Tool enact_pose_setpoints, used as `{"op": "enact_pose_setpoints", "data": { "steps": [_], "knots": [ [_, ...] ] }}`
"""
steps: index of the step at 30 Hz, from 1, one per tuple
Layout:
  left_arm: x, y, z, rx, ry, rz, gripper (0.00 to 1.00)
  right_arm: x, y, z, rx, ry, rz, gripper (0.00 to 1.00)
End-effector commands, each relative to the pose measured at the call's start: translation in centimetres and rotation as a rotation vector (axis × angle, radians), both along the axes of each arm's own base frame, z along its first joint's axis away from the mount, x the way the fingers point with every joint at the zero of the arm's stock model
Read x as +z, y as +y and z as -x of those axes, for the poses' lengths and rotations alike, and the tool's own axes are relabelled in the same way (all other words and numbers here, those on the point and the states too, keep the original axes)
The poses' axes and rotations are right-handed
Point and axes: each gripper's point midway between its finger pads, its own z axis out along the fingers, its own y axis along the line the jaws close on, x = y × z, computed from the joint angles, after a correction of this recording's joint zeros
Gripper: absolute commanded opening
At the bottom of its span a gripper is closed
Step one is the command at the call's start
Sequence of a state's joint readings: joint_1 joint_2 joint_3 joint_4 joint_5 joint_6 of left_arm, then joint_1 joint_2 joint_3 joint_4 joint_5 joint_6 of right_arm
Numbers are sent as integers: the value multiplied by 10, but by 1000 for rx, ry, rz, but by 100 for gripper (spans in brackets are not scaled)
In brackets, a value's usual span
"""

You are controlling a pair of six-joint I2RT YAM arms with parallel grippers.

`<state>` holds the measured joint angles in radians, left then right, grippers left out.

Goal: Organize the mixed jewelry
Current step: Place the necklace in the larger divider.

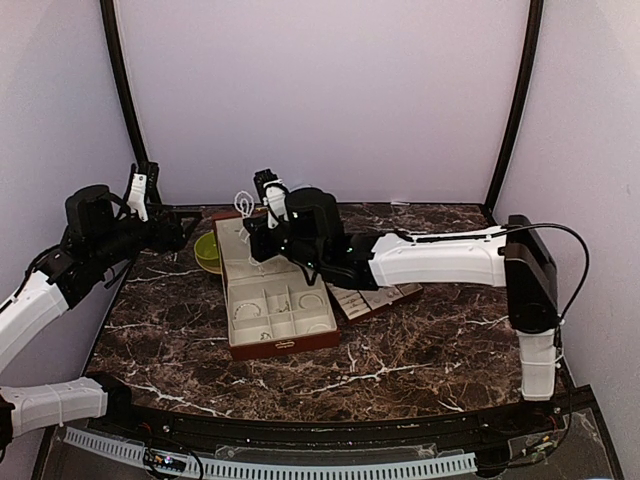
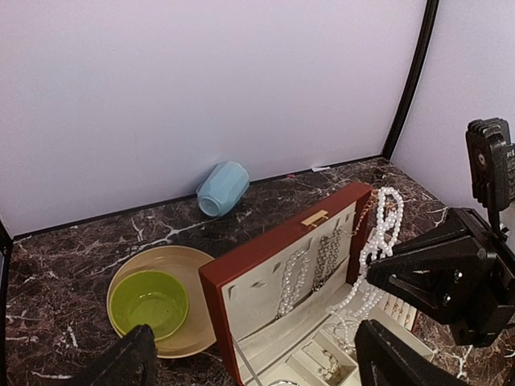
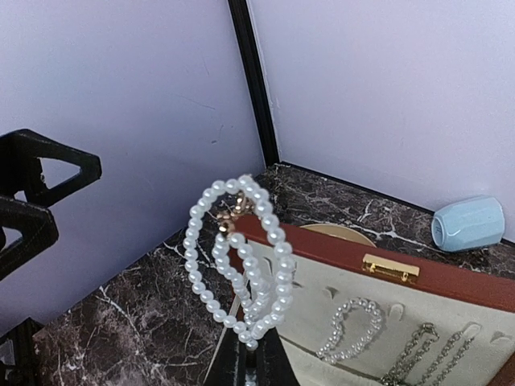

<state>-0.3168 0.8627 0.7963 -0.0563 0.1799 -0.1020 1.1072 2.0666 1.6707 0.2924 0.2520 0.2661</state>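
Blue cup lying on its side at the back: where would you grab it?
Probably across its middle, coming down from above. The blue cup lies on its side, so its faceted body offers two opposite faces to pinch, and the back wall close behind blocks a rear approach.

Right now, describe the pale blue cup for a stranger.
Find the open reddish-brown case on the marble table. Behind its lid, by the back wall, lies the pale blue cup. Unlike the green bowl nearby, it is tipped over.

The dark marble table [image 1: 420, 350] bears an open red-brown case [image 1: 283, 346], tan plate [image 2: 173, 259], toppled blue cup [image 2: 223, 187].
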Motion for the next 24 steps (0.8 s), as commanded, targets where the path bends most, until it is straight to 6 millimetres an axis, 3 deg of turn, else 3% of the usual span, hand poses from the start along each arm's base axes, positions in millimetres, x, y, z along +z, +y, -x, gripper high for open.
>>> {"op": "enact_pose_setpoints", "data": {
  "steps": [1,7,12,24],
  "knots": [
    [1,-8,2,-56,-22,19,86,24,-18,16,25,-19,-31,0],
    [-12,-21,0,-121,25,24,83,7,-42,26,17,22,22,0],
    [-13,-23,-2,-129,21,30,82,-19,-57,35,23,73,71,0],
    [-19,-23,-5,-119,40,25,82,-73,-73,45,27,153,163,0]
  ]
}}
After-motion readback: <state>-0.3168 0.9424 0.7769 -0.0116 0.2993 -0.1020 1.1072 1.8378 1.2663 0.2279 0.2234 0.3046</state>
